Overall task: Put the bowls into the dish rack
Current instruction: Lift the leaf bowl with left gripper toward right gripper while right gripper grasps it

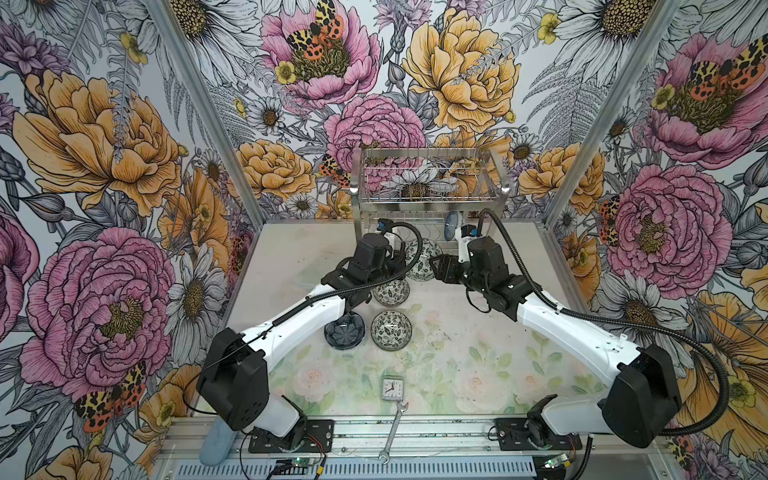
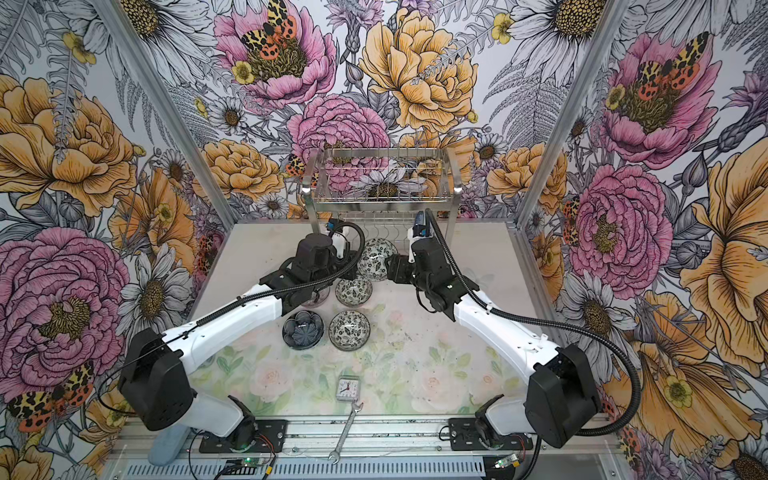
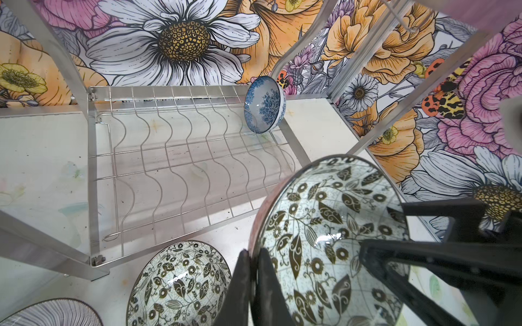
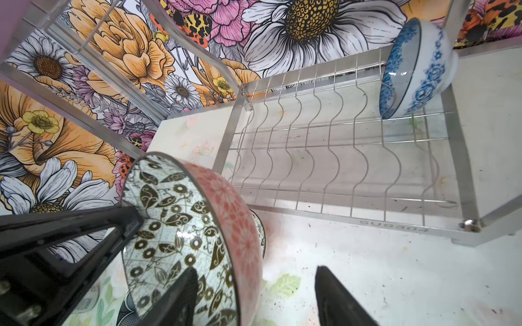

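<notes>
**Bowl changing arms at the rack**

The left pincer (image 3: 253, 254) was clamped tight on the rim of the pink-sided, leaf-patterned bowl (image 3: 324, 225). It held the bowl tipped on edge in the air, just in front of the dish rack's (image 3: 91, 169) lower tier. And there was the right pincer (image 4: 255, 269), part-open, straddling another stretch of that rim. One finger (image 4: 178, 296) sat inside the bowl and the other stood out past the pink wall with a clear gap, so nothing was gripped on that side yet.

It read as a pass between arms. To do it well, the right jaws needed to close squarely across the rim, deep enough not to skid on the glaze. The left should let go only once that grip was firm. A slip here could drop the bowl onto the floral bowl (image 3: 180, 285) resting on the tabletop (image 3: 42, 158) close by.

One blue-and-white bowl (image 3: 264, 104) stood on edge at the right end of the lower tier. The wavy dividers beside it were free.
</notes>
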Available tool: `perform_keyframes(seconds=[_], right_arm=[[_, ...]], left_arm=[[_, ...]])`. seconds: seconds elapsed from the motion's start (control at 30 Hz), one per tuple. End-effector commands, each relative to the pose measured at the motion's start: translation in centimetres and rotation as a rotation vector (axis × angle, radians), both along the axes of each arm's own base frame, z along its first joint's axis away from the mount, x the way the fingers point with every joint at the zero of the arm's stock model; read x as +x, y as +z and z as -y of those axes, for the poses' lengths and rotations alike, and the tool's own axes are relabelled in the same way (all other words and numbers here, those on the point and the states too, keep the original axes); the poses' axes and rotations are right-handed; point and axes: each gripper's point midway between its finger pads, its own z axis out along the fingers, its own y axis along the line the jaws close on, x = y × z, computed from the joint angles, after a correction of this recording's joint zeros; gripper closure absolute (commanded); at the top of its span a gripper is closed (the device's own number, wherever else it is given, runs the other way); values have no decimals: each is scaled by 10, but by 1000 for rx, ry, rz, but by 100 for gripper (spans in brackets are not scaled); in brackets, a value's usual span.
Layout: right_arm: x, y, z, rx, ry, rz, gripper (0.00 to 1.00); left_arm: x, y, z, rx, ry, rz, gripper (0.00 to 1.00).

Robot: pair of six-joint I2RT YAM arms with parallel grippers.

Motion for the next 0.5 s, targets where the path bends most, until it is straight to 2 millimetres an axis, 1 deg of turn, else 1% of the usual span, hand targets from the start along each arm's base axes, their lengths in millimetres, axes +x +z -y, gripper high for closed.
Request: perform_keyframes(seconds=[0.0, 0.1, 0.17, 0.3, 0.47], right_arm=[[8, 9, -10, 61, -25, 12, 42], [10, 6, -12, 67, -31, 5, 56], [10, 6, -13, 66, -32, 8, 70], [11, 9, -12, 62, -39, 18, 100], [11, 15, -6, 37, -51, 50, 100]], left_arm=[[8, 30, 9, -72, 11, 81, 100], [8, 32, 12, -72, 5, 87, 100], [7, 33, 13, -69, 2, 91, 100], [6, 33, 14, -68, 1, 91, 100], [3, 33, 12, -46, 3, 81, 100]])
